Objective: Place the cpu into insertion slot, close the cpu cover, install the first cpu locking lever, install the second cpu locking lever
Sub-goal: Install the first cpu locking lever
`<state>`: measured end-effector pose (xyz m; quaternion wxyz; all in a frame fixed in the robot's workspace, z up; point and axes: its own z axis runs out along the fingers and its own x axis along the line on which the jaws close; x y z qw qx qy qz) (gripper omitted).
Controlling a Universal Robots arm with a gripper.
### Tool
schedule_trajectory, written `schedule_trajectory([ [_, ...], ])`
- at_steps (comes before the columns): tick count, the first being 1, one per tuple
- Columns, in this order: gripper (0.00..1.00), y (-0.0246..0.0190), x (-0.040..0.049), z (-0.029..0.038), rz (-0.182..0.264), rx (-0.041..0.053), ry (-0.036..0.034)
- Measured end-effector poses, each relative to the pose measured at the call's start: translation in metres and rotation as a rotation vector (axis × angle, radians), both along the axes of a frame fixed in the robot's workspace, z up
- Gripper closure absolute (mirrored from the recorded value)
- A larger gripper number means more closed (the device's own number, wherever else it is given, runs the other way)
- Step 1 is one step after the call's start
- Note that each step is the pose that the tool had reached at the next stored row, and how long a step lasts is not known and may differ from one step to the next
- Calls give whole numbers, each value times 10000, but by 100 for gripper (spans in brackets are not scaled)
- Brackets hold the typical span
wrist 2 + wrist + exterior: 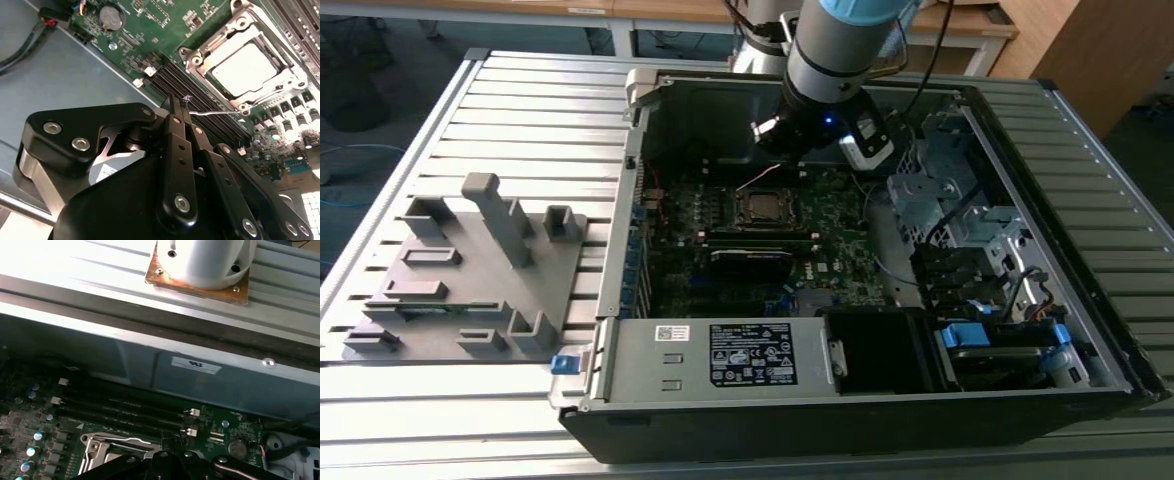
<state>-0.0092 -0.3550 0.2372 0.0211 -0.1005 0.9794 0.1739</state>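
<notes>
Exterior view, near wall of the computer case [854, 440]: the power supply [634, 370] sits along it and carries a white printed label [754, 355]; the print is too small to make out.
Motherboard [841, 250]: dark green, lying on the case floor and running up to the far wall.
Insertion slot [742, 210]: about mid-board, nearer the case's far wall than its near one.
Cpu [247, 67]: seated flat in the slot, its dull silver top showing through the window.
Cpu cover [280, 81]: lies down over the cpu and frames it on all sides.
Cpu handling: likely light, stiff, smooth-topped and fragile on its underside. It is best taken by two opposite edges, though no edge looks free under the cover.
Locking lever [215, 113]: a thin silvery rod just beside the slot. It is probably springy, so best pushed or hooked near its free end.
Gripper [180, 102]: fingers pressed together with nothing visibly between them, tips just beside the lever's end; whether they touch it cannot be told.
Far wall sticker [195, 365]: white, with a small printed mark that is not clear enough to give.
</notes>
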Motion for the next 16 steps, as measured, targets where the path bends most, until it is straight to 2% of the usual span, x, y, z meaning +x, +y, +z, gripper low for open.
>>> schedule_trajectory([
  [9, 90, -1, -146, -15, -102, 1, -123],
  [16, 90, -3, -249, -22, -177, 2, -254],
])
